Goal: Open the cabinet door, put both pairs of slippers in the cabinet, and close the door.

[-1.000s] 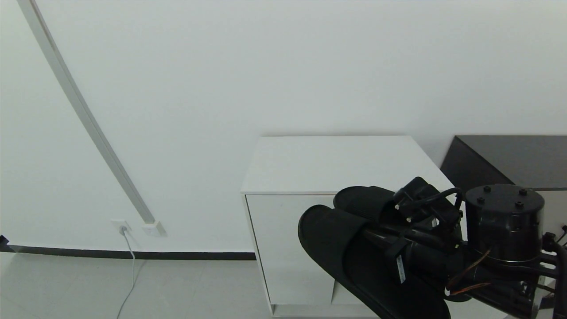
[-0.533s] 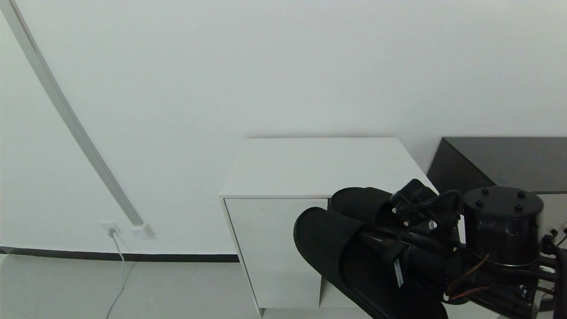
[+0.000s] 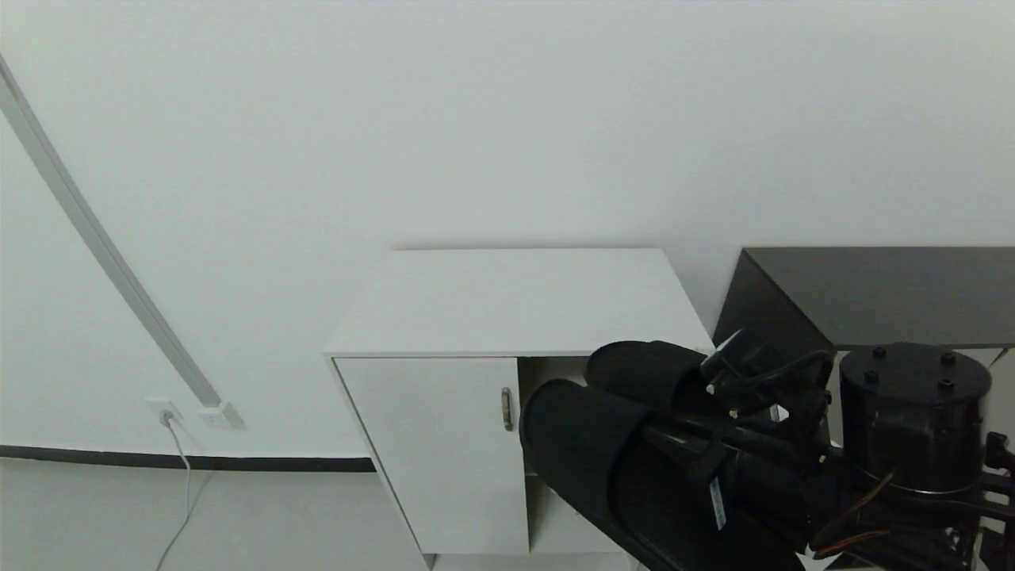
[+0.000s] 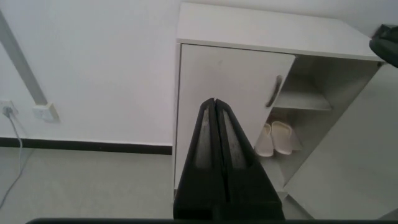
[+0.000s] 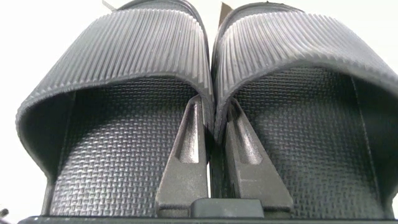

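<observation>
My right gripper [image 5: 214,121] is shut on a pair of black slippers [image 5: 205,74], pinching the inner edges of both together. In the head view the black slippers [image 3: 603,428] hang in front of the white cabinet [image 3: 507,301], low at the right. The cabinet's right side stands open; its left door [image 3: 432,444] with a metal handle [image 3: 506,408] is closed. Through the left wrist view the open side of the cabinet [image 4: 267,28] shows a shelf [image 4: 298,99] and a pair of white slippers [image 4: 278,138] on a lower shelf. My left gripper [image 4: 215,102] is shut and empty, pointing at the cabinet.
A dark table [image 3: 880,289] stands right of the cabinet against the white wall. A wall socket [image 3: 162,412] with a cable and a slanted conduit [image 3: 95,238] are on the left. Bare floor [image 3: 198,515] lies left of the cabinet.
The whole head view has shifted, the cabinet sliding leftward in the picture, so the camera moved; the open right side and door handle now show. The black slippers stay held in my right gripper.
</observation>
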{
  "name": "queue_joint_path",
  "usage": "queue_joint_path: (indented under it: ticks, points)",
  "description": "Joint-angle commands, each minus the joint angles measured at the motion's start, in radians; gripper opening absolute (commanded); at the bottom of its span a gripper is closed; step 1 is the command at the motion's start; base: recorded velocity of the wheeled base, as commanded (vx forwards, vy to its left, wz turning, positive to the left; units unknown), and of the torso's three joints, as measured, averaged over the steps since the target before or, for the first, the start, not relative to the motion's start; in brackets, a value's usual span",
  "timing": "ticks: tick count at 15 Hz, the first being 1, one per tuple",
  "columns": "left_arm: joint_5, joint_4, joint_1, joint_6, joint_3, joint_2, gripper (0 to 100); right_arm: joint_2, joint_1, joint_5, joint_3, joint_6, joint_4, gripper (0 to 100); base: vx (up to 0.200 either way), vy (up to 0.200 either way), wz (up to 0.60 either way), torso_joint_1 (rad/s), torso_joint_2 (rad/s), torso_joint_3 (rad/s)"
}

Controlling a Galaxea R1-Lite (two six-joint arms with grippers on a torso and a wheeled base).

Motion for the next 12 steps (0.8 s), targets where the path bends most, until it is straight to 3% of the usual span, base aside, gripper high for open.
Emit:
queue_joint_path:
  ticks: [1, 12]
  points:
    - [0.001, 0.000, 0.000, -0.001, 0.000, 0.001, 0, -0.008, 0.015, 0.000, 0.006, 0.002, 0.001, 0, 0.000, 0.000, 0.00, 0.000, 0.00, 0.000]
    - [0.002, -0.002, 0.000, -0.005, 0.000, 0.001, 0, 0.018, 0.022, 0.003, 0.020, 0.008, -0.001, 0, 0.000, 0.000, 0.00, 0.000, 0.00, 0.000]
